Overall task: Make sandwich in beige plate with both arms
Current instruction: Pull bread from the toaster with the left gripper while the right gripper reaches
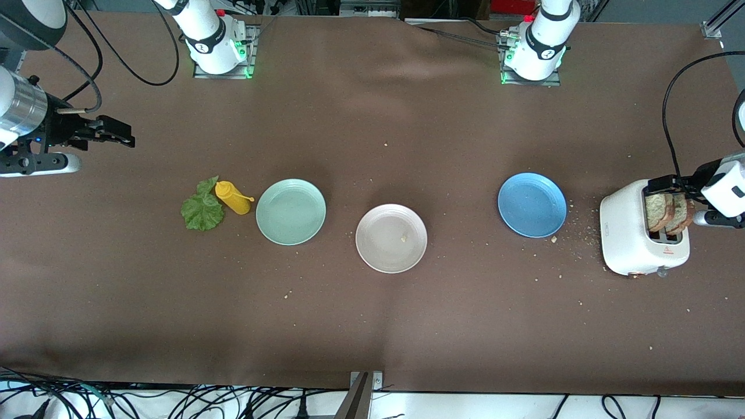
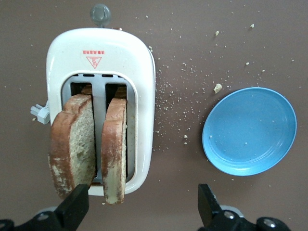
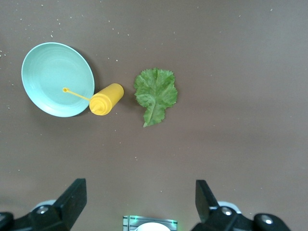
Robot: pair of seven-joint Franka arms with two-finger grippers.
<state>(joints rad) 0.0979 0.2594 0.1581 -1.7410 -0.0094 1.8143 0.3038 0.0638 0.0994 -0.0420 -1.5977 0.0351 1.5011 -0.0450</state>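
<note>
High front overview, wrist cameras face down, blue plate (image 1: 532, 204) shared

Beige plate (image 1: 391, 238) empty mid-table, lettuce leaf (image 1: 202, 208) flat, two toast slices (image 1: 668, 212) upright

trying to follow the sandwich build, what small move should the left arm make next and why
Probably lower the left gripper onto a bread slice and close. Its fingers are open above the toaster, both slices stand in the slots, and the beige plate holds only a crumb, so bread likely goes first. The right gripper waits open over bare table near the lettuce.
</note>
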